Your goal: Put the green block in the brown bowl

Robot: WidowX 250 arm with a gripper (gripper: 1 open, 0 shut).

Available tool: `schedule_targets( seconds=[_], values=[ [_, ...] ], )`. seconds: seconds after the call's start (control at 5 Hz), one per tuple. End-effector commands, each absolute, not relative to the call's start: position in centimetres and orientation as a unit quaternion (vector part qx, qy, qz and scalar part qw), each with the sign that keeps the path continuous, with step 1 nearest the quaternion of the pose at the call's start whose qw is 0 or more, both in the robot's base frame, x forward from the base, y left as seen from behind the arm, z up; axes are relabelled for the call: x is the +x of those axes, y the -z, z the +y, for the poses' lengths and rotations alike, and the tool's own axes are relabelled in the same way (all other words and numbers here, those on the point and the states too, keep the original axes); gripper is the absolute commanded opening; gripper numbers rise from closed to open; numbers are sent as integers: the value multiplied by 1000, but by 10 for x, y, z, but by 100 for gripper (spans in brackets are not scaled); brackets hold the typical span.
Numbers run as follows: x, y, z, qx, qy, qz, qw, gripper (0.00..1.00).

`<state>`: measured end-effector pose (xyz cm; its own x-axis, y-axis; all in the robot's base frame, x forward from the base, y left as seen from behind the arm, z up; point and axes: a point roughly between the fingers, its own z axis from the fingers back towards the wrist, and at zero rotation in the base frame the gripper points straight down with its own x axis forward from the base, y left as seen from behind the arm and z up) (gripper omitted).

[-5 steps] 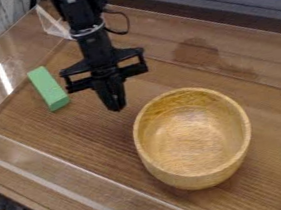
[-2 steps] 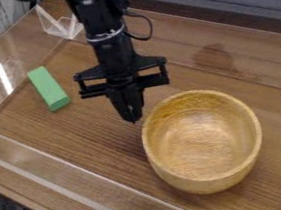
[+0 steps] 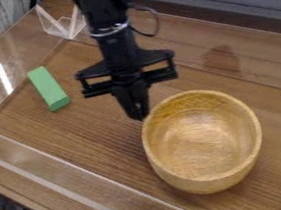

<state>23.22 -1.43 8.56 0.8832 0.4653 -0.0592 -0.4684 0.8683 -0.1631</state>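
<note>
1. The block [image 3: 49, 88] lies flat on the bench [image 3: 54, 142] at the left, well apart from the bowl and clear of the arm. It is a plain, matte, bright green bar with square edges. By its look it is light and stiff, probably wood or foam, and not fragile. The matte faces should give the fingers decent friction, so slipping seems unlikely.

2. The best hold, as I judge it, is across the block's short width near its middle, fingers on the two long sides, coming straight down. A grip near either end could let it tilt as it lifts.

3. The gripper [image 3: 137, 113] hangs between the block and the bowl, just beside the bowl's far-left rim, pointing down at the bench. Its fingers are pressed together into one dark tip and pinch nothing. They would have to spread before any take on the block.

4. The bowl [image 3: 202, 138] sits at the right, a wide, light-brown wooden dish with a thick rim and visible grain. It is empty. It looks heavy enough to stay put when a light block drops in, and its broad mouth leaves room for error.

5. No brand, label or writing can be read on the block, the bowl, the arm or the bench; the clear wall [image 3: 61, 183] around the bench is also unmarked.
</note>
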Motion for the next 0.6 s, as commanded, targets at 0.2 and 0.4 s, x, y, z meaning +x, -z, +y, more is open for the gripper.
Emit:
schedule_targets(
  seconds=[0.2,0.4],
  values=[
    [220,-81,-48,-86,-288,-20,954,0],
    [221,-73,-56,-85,-304,-25,949,0]
  ],
)
